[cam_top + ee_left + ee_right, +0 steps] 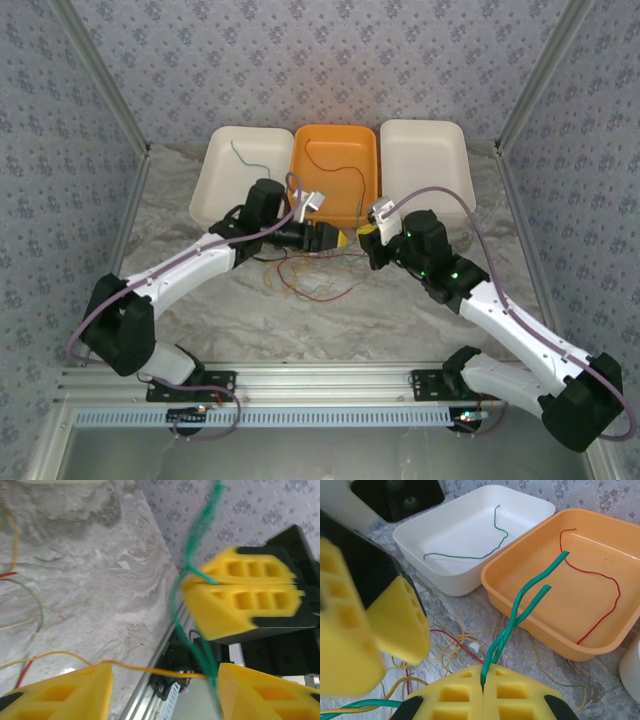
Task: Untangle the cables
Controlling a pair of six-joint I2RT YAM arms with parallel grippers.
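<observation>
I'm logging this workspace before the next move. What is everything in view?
orange tray: one, orange, far middle
white trays: two, white, flanking it
loose green cable: one, green, in left white tray
red cable: one, red, in orange tray
cable tangle: one, yellow-red-green, on table before the trays
pinched green cable: one, green, doubled over
left gripper: one, yellow, open, yellow strand across its gap
right gripper: one, yellow, shut on pinched green cable
</observation>
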